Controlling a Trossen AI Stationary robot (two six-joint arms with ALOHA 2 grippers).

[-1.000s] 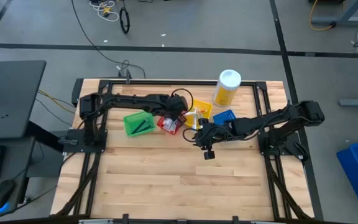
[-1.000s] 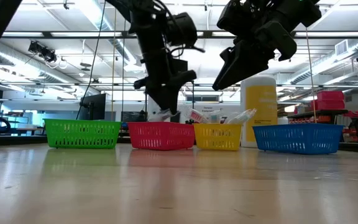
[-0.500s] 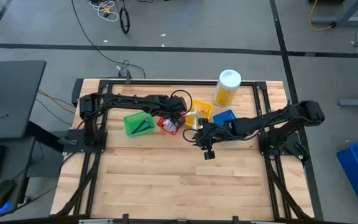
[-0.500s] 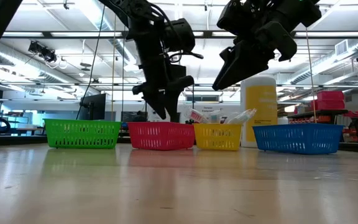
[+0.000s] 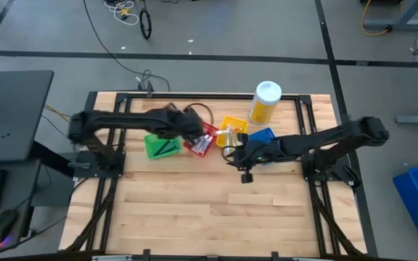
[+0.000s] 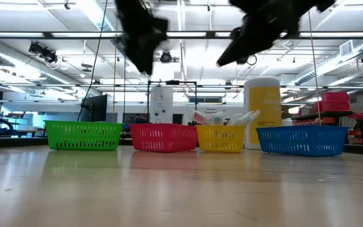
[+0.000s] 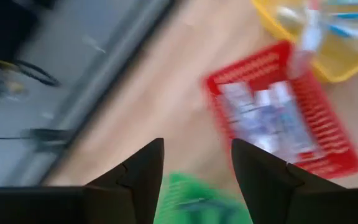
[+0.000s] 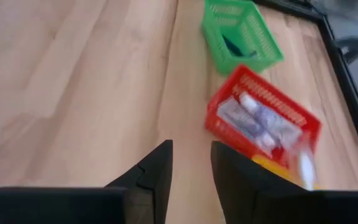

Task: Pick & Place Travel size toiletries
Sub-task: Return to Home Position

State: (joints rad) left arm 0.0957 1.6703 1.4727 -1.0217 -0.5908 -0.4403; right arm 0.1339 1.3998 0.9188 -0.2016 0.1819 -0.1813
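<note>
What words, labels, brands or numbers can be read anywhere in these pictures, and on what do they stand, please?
No text can be read anywhere.
Tall yellow plastic bottle with a white cap: pale label, print too blurred to read.
White toothpaste tubes in the red slotted plastic bin: printing, too blurred to read.
</note>
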